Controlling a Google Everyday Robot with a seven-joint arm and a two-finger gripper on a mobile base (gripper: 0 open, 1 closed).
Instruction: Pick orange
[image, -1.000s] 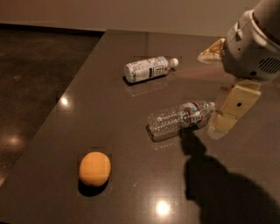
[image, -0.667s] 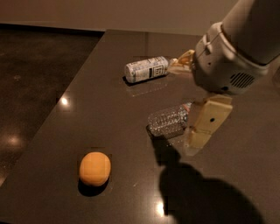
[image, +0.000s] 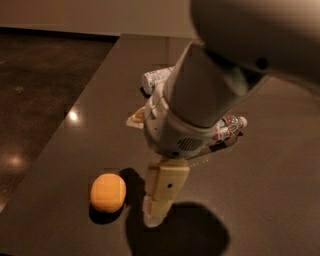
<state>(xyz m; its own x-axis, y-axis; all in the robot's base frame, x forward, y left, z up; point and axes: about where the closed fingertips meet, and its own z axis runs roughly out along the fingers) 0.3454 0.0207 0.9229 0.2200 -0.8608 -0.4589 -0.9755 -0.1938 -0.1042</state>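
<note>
The orange (image: 107, 192) is a small squarish-round fruit resting on the dark table (image: 75, 150) near its front left. My gripper (image: 140, 170) hangs over the table just right of the orange. Its jaws are open and hold nothing. One cream finger (image: 161, 192) points down close beside the orange, apart from it. The other finger (image: 136, 118) sits farther back. The arm fills the upper right of the view and hides much of the table behind it.
Two plastic bottles lie on the table, both partly hidden by the arm: one with a white label (image: 154, 77) at the back, one clear bottle (image: 230, 126) to the right. The table's left edge (image: 60, 125) runs diagonally, with dark floor (image: 35, 75) beyond.
The arm has swung from the right side toward the left and front, closing on the orange and now covering both bottles. The orange and the bottles have not moved.
</note>
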